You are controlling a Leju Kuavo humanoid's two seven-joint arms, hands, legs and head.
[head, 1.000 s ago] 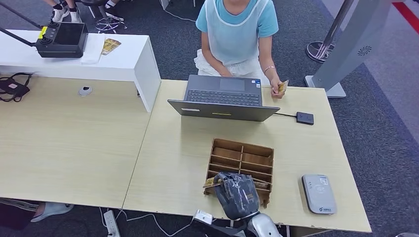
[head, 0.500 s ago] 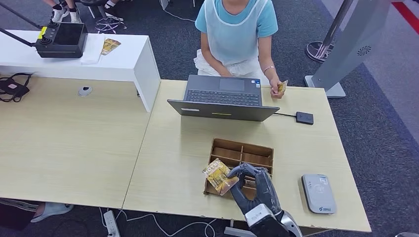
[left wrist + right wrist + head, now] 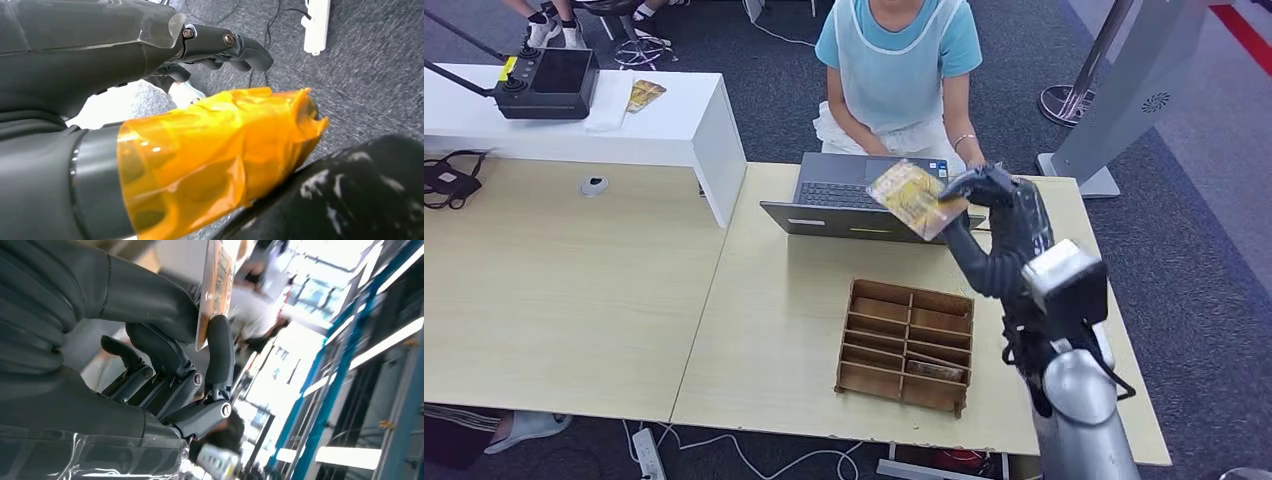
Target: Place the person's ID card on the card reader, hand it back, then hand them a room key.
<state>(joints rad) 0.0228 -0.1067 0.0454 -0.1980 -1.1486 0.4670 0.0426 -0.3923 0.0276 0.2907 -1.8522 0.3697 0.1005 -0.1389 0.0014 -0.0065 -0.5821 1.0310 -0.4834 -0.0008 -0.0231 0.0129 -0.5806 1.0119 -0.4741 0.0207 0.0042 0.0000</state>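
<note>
My right hand (image 3: 1002,218) is raised above the table's far edge, over the right end of the open laptop (image 3: 844,195). It pinches a yellow patterned key card (image 3: 912,198) between thumb and finger, held out toward the person (image 3: 899,60) seated behind the laptop. In the right wrist view the card (image 3: 216,285) stands edge-on between the thumb and a dark finger (image 3: 220,347). My left hand (image 3: 150,100) hangs over the carpet with an orange-taped thumb, fingers apart, holding nothing. My right arm hides the person's hand and the near right of the table.
A wooden slotted box (image 3: 909,345) sits near the table's front edge with another card (image 3: 934,370) in a lower slot. A white shelf (image 3: 694,120) at the back left carries a black controller (image 3: 549,80). A grey stand (image 3: 1124,90) rises at the right.
My right hand has lifted the key card out of the wooden box and carried it up and forward over the laptop toward the person. The arm now covers the card reader.
</note>
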